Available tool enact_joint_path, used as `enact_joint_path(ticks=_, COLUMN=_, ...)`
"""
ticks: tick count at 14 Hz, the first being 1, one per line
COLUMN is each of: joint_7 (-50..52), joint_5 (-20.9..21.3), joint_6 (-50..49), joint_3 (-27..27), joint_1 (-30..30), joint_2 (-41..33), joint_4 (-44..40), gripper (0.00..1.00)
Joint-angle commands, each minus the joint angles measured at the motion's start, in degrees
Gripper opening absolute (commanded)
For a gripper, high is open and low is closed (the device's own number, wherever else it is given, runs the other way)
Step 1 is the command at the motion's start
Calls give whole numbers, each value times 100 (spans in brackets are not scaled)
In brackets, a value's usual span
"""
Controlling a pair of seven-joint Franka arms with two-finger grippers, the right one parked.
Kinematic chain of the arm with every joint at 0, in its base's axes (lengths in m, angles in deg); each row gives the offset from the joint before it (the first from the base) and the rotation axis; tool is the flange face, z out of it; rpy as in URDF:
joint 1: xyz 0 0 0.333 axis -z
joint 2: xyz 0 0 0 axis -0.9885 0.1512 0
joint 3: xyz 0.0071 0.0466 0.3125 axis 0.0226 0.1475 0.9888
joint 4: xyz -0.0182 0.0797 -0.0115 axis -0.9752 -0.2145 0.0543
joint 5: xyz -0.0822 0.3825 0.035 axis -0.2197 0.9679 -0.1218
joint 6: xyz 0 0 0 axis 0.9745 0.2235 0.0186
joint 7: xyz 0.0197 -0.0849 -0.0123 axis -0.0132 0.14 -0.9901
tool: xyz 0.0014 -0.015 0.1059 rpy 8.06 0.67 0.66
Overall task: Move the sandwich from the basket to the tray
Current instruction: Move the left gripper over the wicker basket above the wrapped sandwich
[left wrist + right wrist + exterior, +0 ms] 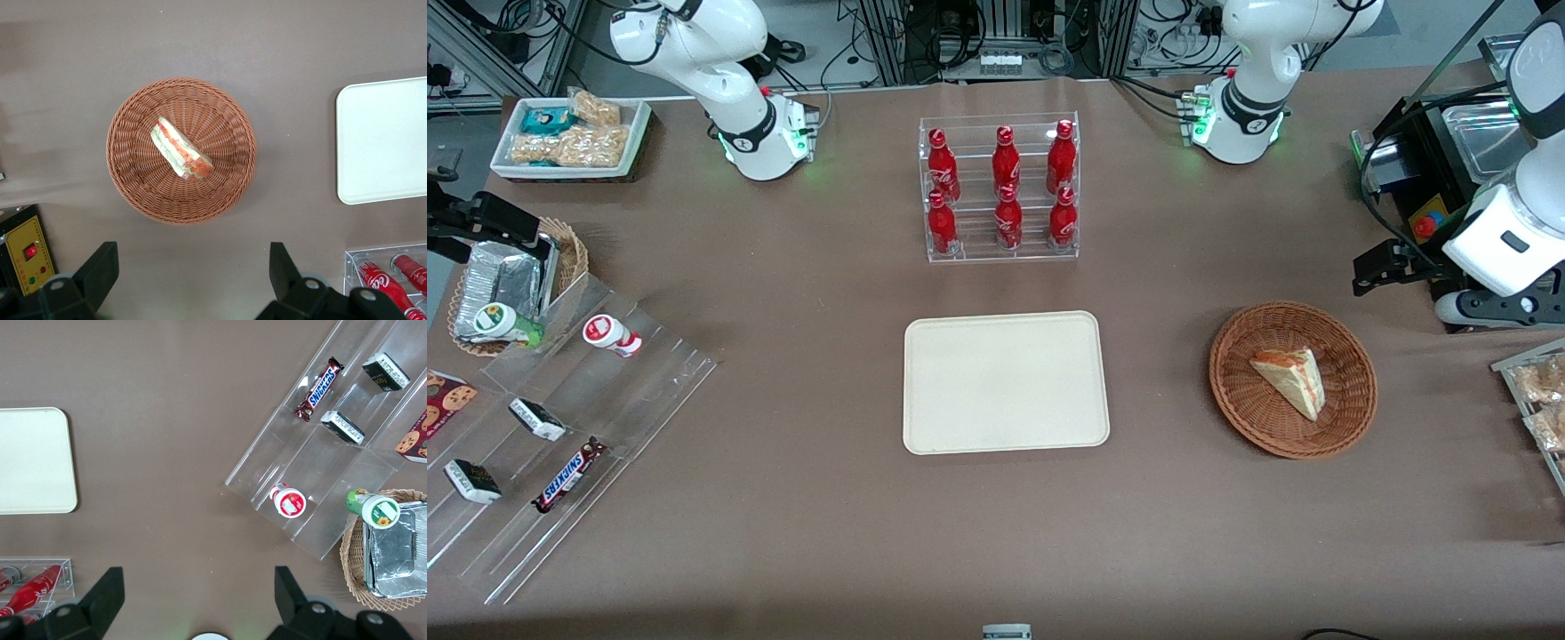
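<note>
Now, gripper (192,275): hangs well above the table, its two black fingers (100,268) spread wide with nothing between them; in the front view it shows at upper mid-height of the frame, at the working arm's end, farther from the camera than the basket.
Sandwich (1291,380): lies on its side in the basket, roughly at its middle, the red-orange and green filling edge showing in the wrist view; nothing touches it.
Basket (1227,373): round brown wicker, on the table at mid-height of the front frame, toward the working arm's end, apart from the tray.
Tray (1005,382): cream rectangle with rounded corners, flat on the table at the centre of the front frame, between the basket and the clear stepped shelf; nothing lies on it.
Bottle rack (1000,191): clear stand with six red cola bottles in two rows, upper middle of the front frame, farther from the camera than the tray.
Stepped shelf (649,391): clear plastic, toward the parked arm's end, lower part of the front frame; a Snickers bar (569,474) and small dark packets lie on it.
Foil container (503,280): sits in a small wicker basket just beside the shelf.
Table (800,284): brown cover under everything.
</note>
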Motion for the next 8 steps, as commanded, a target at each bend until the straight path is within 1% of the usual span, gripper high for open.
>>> enact_joint_path(ticks=1, joint_7=-71, joint_5=-20, joint_6=72, joint_3=-8, joint_1=-30, joint_2=-77, joint_4=78, gripper=100)
enact_joint_path(ticks=5, joint_7=-133, joint_5=-3, joint_6=54, joint_3=1, joint_1=-39, joint_2=-112, joint_4=113, gripper=100)
enact_joint_path(ticks=8, joint_7=-124, joint_5=164, joint_6=36, joint_3=-8, joint_1=-30, joint_2=-130, joint_4=288, gripper=100)
